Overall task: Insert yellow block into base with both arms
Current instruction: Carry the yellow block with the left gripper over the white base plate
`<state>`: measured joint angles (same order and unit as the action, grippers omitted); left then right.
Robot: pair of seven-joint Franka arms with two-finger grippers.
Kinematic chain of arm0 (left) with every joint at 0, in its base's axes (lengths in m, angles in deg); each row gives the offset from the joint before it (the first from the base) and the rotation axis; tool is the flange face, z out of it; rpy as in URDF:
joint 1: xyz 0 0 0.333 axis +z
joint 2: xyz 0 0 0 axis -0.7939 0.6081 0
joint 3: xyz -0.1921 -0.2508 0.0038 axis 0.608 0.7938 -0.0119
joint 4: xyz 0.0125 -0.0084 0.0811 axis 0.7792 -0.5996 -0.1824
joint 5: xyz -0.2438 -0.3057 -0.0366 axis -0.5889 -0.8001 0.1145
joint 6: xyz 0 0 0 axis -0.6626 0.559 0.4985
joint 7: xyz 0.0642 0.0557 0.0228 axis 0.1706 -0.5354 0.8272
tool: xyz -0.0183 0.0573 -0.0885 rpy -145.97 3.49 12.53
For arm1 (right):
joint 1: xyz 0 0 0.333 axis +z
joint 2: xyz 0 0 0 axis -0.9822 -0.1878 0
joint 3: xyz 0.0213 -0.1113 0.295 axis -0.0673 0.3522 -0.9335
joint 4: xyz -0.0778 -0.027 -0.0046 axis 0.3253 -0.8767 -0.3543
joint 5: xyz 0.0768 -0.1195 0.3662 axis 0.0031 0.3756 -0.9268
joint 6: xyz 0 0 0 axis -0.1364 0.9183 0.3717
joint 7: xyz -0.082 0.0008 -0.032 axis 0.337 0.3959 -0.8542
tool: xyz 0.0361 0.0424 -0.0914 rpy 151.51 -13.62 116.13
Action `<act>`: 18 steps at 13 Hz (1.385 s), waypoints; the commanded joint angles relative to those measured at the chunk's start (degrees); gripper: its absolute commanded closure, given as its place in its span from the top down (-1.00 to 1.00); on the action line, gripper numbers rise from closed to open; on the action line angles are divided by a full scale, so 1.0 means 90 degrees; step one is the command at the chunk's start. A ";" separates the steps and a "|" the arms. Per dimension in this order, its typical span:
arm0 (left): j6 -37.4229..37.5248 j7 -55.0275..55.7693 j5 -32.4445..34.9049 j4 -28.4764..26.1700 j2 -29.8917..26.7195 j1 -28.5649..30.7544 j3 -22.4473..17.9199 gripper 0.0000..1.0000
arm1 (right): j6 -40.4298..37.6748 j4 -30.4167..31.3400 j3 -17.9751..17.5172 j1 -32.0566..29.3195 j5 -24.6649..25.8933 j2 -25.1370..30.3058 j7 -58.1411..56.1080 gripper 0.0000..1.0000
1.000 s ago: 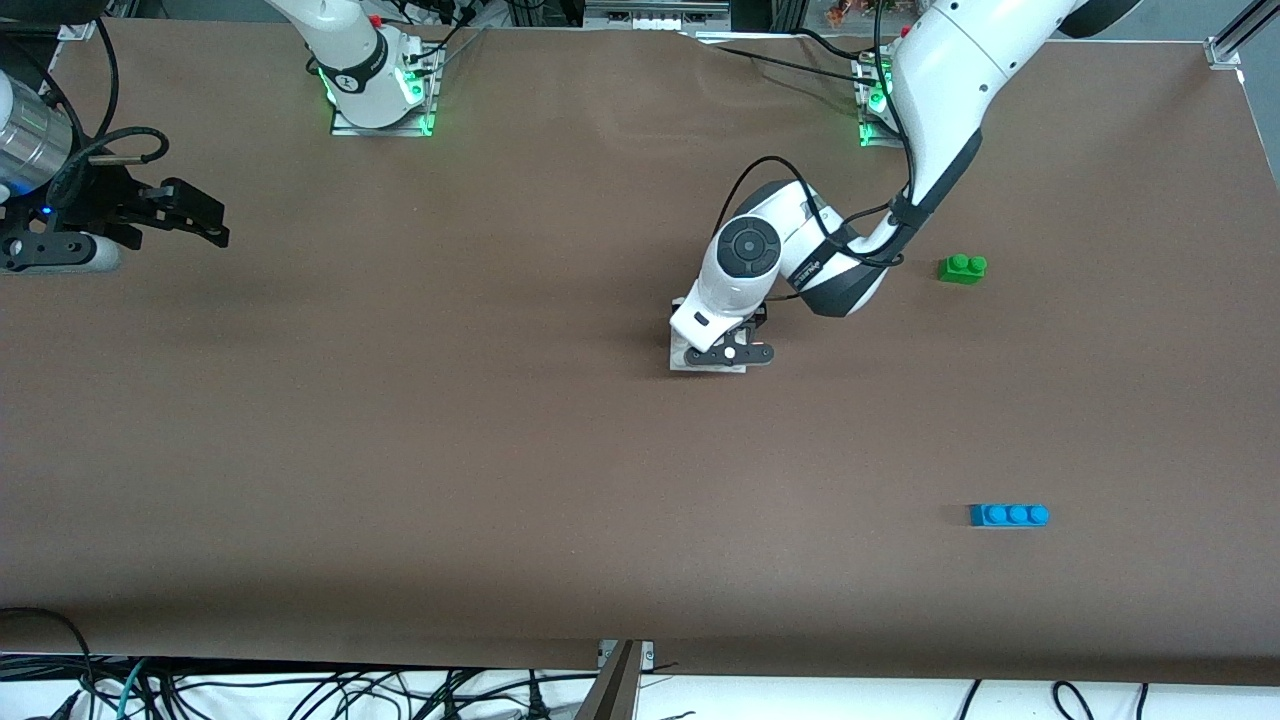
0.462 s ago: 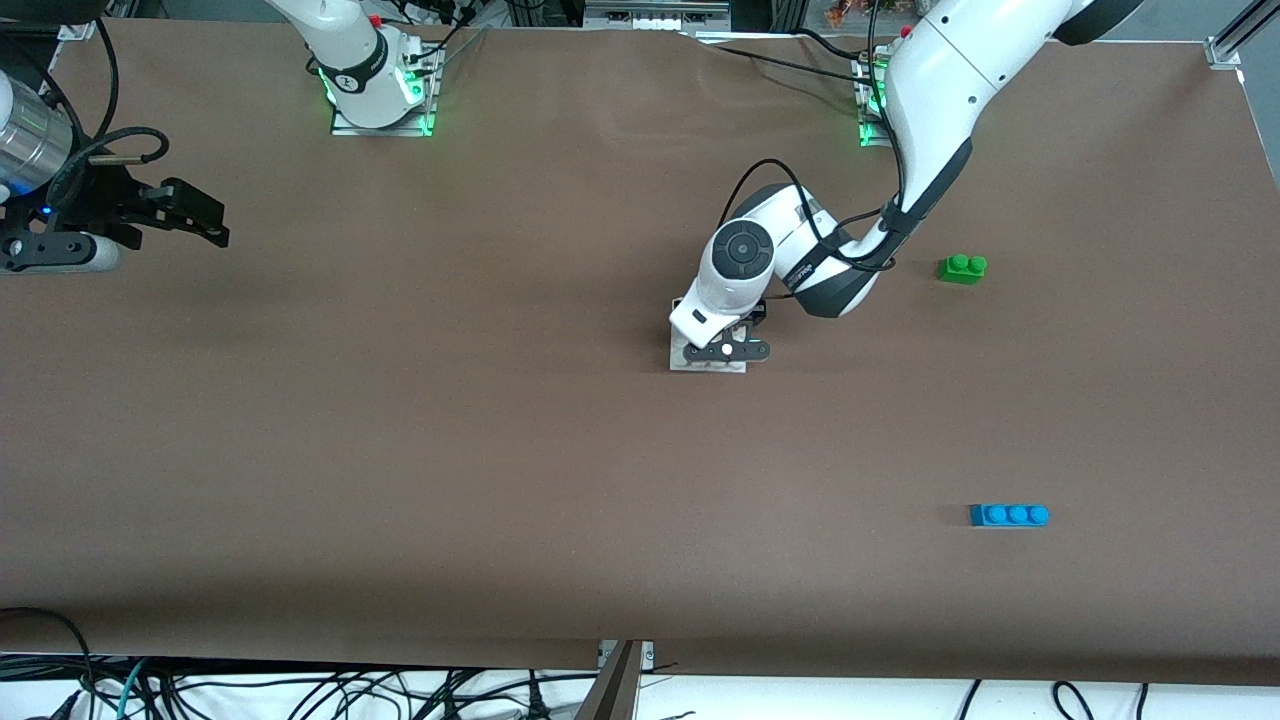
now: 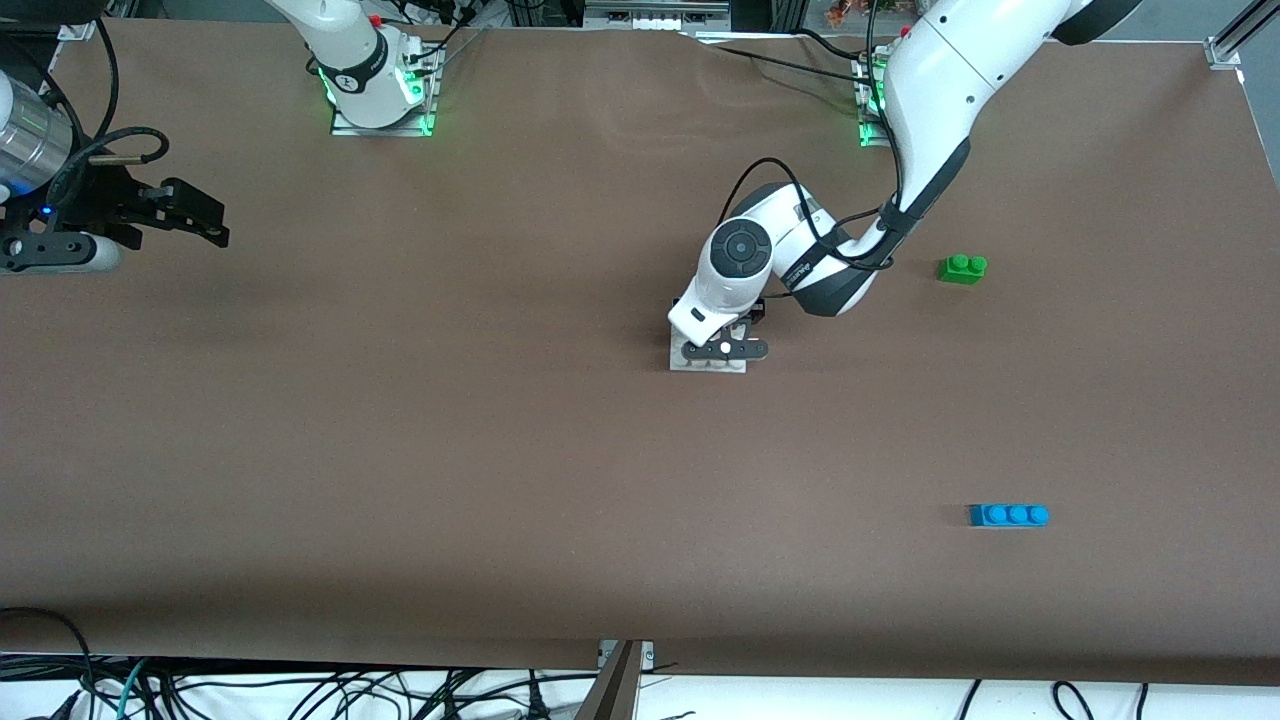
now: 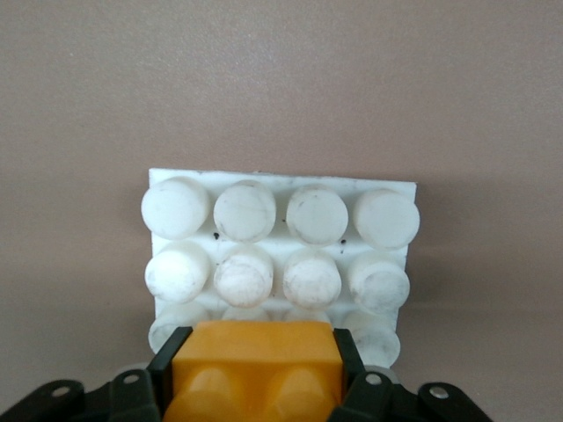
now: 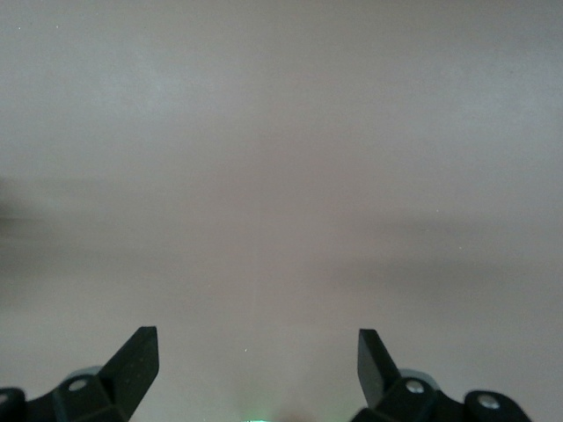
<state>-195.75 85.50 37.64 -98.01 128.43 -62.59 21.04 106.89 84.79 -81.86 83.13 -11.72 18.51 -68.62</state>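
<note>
In the left wrist view my left gripper [image 4: 256,352] is shut on the yellow block [image 4: 255,374], one black finger on each side. The block sits low over the edge row of the white studded base [image 4: 318,214], and I cannot tell whether they touch. Seen from the front, the left gripper [image 3: 722,349] is down over the base [image 3: 708,366] near the table's middle, and the hand hides the block. My right gripper [image 3: 205,222] waits open above the table at the right arm's end. In its wrist view the right gripper [image 5: 255,343] holds nothing, with only brown table below.
A green two-stud brick [image 3: 962,268] lies toward the left arm's end of the table. A blue three-stud brick [image 3: 1009,515] lies nearer the front camera on that same end. Brown table spreads between the base and the right gripper.
The left hand with the yellow block has shifted slightly over the base, toward the right arm's end. The right arm has not moved.
</note>
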 commanded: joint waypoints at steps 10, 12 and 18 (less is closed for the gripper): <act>-0.0258 0.0153 0.0419 -0.0094 -0.0029 -0.0057 -0.0096 -1.00 | -0.0107 -0.0091 -0.0031 -0.0020 0.0024 -0.0015 0.0084 1.00; -0.0248 0.0211 0.0430 -0.0094 -0.0019 -0.0076 -0.0087 -1.00 | -0.0107 -0.0091 -0.0031 -0.0020 0.0024 -0.0015 0.0084 1.00; -0.0374 0.0270 0.0430 -0.0085 0.0039 -0.0105 -0.0077 -1.00 | -0.0107 -0.0091 -0.0031 -0.0029 0.0024 -0.0015 0.0084 1.00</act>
<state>-197.78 86.25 39.22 -98.53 128.60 -63.20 20.53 106.89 84.79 -81.86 83.13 -11.72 18.51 -68.62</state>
